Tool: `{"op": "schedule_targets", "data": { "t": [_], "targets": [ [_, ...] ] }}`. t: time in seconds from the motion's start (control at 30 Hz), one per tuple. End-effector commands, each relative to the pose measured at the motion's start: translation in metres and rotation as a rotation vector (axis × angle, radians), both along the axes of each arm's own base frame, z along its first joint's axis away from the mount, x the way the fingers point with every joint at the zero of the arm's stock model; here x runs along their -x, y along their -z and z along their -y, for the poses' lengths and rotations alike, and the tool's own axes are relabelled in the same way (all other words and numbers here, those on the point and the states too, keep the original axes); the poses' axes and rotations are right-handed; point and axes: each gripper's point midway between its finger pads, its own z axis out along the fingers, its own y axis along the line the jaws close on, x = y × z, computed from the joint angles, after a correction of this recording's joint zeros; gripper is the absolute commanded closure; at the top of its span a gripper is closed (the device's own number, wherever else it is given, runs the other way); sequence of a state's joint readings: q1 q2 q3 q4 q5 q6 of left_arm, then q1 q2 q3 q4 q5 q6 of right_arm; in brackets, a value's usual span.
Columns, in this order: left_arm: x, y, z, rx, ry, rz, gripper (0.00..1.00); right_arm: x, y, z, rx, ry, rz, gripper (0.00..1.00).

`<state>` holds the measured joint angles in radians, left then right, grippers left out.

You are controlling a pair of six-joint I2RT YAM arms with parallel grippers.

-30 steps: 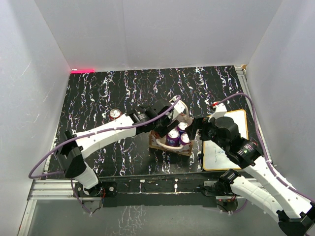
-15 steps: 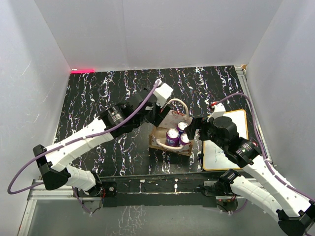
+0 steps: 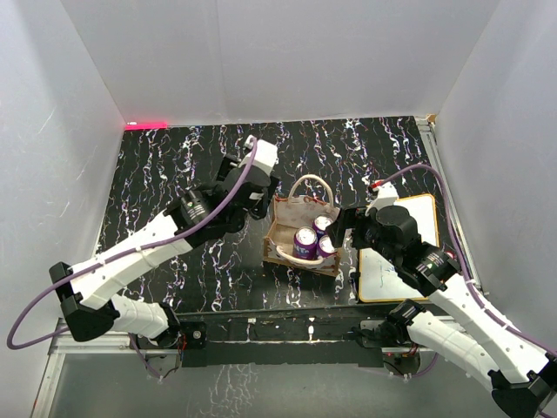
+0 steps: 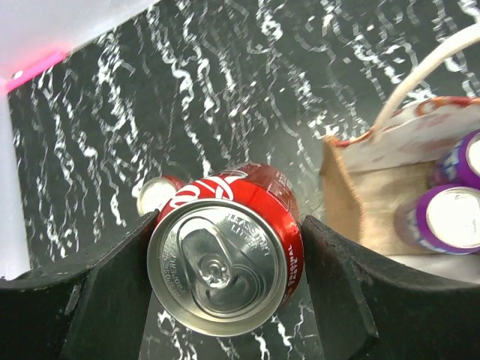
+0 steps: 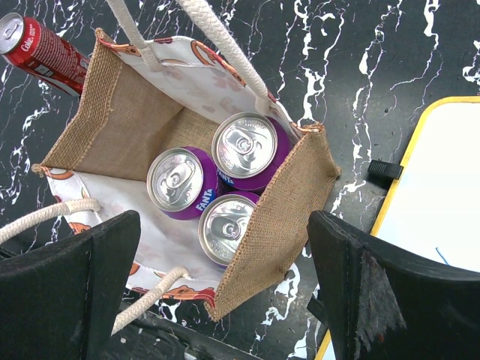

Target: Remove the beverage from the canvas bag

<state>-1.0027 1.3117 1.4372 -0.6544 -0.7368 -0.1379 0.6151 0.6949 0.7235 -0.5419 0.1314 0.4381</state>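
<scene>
Left of the bag (image 5: 124, 124), my left gripper (image 4: 227, 262) clamps a red can (image 4: 225, 259), while my right gripper (image 5: 221, 225) hangs spread over three purple cans (image 5: 180, 180)

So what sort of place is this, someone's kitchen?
Likely a robot test booth: bare white walls enclose a marbled black table, with left arm and right arm bolted to a metal rail.

My booth: white walls (image 3: 261, 61) round a black table (image 3: 174, 157).
The walls stand plain at the back and on both sides of me; the table top is black, streaked with white veins; a pink-red strip of light (image 3: 145, 125) glows at its far left corner; a metal rail (image 3: 252, 324) runs along the near edge.
</scene>
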Motion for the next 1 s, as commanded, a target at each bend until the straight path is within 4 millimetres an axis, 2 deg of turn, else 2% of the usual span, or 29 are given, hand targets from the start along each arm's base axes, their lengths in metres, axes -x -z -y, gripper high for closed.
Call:
{"op": "schedule_targets", "data": {
  "t": [0.0,0.13,0.27,0.37,0.47,0.63,0.77,0.97],
  "targets": [
    [0.012,-0.012,-0.055,0.033,-0.199,0.073,1.00,-0.009,-0.016,-0.006,-0.033,-0.007,0.071,0.01],
    [0.027,0.021,-0.086,0.034,-0.331,0.046,1.00,-0.010,-0.012,-0.008,-0.030,-0.016,0.060,0.01],
    [0.041,0.070,-0.099,0.056,-0.394,-0.018,1.00,-0.011,-0.008,-0.011,-0.032,-0.024,0.055,0.01],
    [0.044,0.095,-0.108,0.048,-0.447,-0.039,1.00,-0.011,-0.006,-0.012,-0.032,-0.029,0.050,0.01],
    [0.041,0.114,-0.125,0.040,-0.539,-0.058,1.00,-0.011,-0.007,-0.012,-0.032,-0.029,0.054,0.01],
    [0.022,0.135,-0.142,0.108,-0.609,-0.130,1.00,-0.010,-0.009,-0.010,-0.039,-0.023,0.064,0.01],
    [0.007,0.132,-0.138,0.169,-0.613,-0.101,1.00,-0.010,-0.009,-0.011,-0.041,-0.024,0.063,0.01],
    [-0.003,0.148,-0.137,0.188,-0.661,-0.064,1.00,-0.009,-0.012,-0.009,-0.047,-0.019,0.074,0.01]
  ]
}}
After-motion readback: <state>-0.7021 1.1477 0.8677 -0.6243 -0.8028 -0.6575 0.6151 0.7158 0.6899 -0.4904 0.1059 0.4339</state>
